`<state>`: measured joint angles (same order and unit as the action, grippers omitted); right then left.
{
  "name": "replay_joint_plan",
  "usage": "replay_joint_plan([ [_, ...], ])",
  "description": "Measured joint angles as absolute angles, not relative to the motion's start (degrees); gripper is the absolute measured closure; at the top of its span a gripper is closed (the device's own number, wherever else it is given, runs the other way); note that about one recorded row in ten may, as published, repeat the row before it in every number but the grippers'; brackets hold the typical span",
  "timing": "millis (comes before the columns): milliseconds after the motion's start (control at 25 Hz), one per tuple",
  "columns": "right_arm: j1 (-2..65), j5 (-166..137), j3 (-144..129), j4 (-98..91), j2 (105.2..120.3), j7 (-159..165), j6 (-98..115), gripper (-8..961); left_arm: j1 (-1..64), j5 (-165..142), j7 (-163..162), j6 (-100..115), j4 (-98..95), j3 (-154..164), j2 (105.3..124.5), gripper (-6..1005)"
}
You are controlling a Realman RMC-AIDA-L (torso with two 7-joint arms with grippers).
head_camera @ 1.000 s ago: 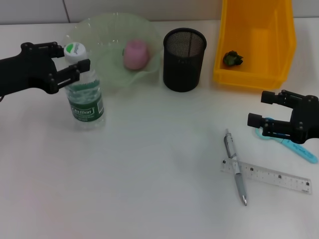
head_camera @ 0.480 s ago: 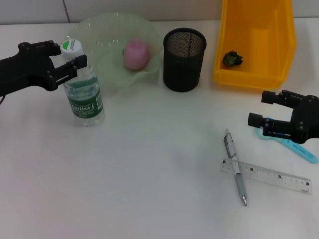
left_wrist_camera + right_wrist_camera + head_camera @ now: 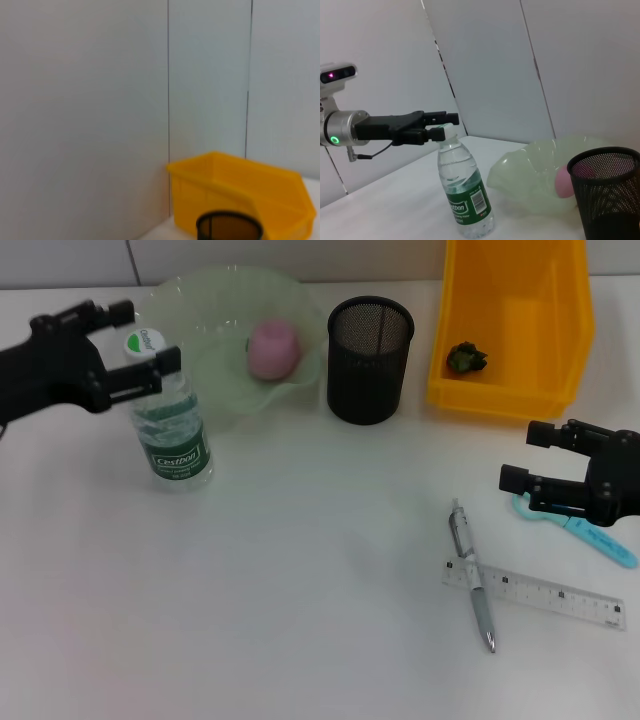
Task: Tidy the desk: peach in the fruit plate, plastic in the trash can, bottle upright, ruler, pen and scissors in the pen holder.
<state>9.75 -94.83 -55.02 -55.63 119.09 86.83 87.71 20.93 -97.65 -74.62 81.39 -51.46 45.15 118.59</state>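
Bottle (image 3: pixel 171 420) stands on the white desk (image 3: pixel 300 570) at the robot's left, just in front of the fruit plate (image 3: pixel 215 350), its long axis nearly vertical with the cap end leaning slightly away from the robot. It is clear plastic with a green label and a white-and-green cap. The left gripper (image 3: pixel 135 350) sits at the bottle's neck with its fingers spread to either side of the cap, open rather than clamped; the right wrist view shows the same thing from the side, the left gripper (image 3: pixel 437 127) level with the cap and the bottle (image 3: pixel 465 192) resting on its base.

A pink peach (image 3: pixel 272 348) lies in the pale green fruit plate. The black mesh pen holder (image 3: pixel 369 358) stands upright between the plate and the yellow trash can (image 3: pixel 510 390), which holds a dark crumpled scrap of plastic (image 3: pixel 466 357).

On the robot's right, the pen (image 3: pixel 472 574) lies with its long axis running toward and away from the robot, crossing over the clear ruler (image 3: pixel 535 593), which runs roughly left to right. The blue scissors (image 3: pixel 585 533) lie partly under the right gripper (image 3: pixel 520 458), which hovers above them with its fingers apart.

The left wrist view shows only the wall, the trash can (image 3: pixel 240 192) and the pen holder's (image 3: pixel 229 227) rim
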Motion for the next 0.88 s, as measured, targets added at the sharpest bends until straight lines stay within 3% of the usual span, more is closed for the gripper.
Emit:
replay_joint_plan([
  [280, 9.5, -95.3, -51.9, -61.1, 119.01, 92.3, 90.7, 123, 16.3, -86.0, -72.3, 100.4, -53.8, 46.0, 118.52, 170],
  [520, 11.1, -102.6, -48.8, -74.1, 117.73, 106.6, 94.0, 124, 15.1, -89.0, -66.7, 103.7, -49.7, 57.8, 118.48, 170],
  [640, 14.9, -116.0, -49.0, -85.9, 116.48, 123.3, 96.9, 123, 15.5, -91.7, -65.5, 100.0, -46.2, 63.8, 118.69, 170],
  [680, 19.0, -127.6, -50.3, -92.3, 115.85, 134.2, 101.0, 123, 16.3, -92.2, -65.5, 97.2, -43.5, 66.7, 118.75, 170],
  [760, 21.8, -134.3, -51.3, -94.7, 115.76, 138.8, 103.8, 124, 16.7, -92.2, -65.5, 96.2, -42.2, 67.9, 118.79, 170],
  [840, 26.7, -146.4, -53.9, -97.4, 116.25, 144.4, 108.3, 125, 17.8, -92.1, -65.4, 94.3, -39.7, 69.9, 118.77, 170],
  [880, 30.6, -156.9, -56.4, -97.3, 117.74, 145.9, 110.6, 125, 18.7, -92.0, -65.4, 93.2, -38.2, 70.8, 118.77, 170],
])
